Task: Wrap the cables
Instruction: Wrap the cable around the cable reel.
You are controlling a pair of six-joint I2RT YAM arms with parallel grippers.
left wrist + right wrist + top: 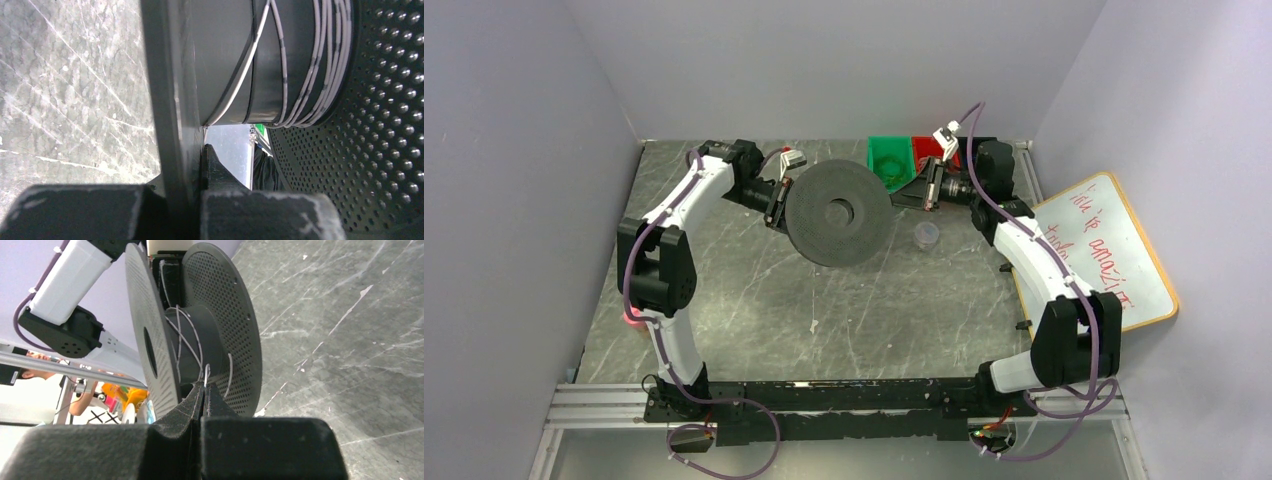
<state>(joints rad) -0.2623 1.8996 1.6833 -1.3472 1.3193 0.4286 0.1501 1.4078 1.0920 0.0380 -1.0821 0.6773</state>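
A dark grey perforated spool (839,213) is held up above the table between both arms. My left gripper (776,205) is shut on one flange of the spool (172,100), gripping its rim. A thin grey-white cable (300,65) is wound around the hub. My right gripper (924,188) sits at the spool's right side; in the right wrist view it (204,387) is shut on the cable (206,374) right at the hub between the two flanges (222,325).
Green (889,160) and red (927,150) bins stand at the back of the table. A small clear cup (926,235) sits right of the spool. A whiteboard (1104,255) leans at the right wall. The table (864,310) is grey marbled.
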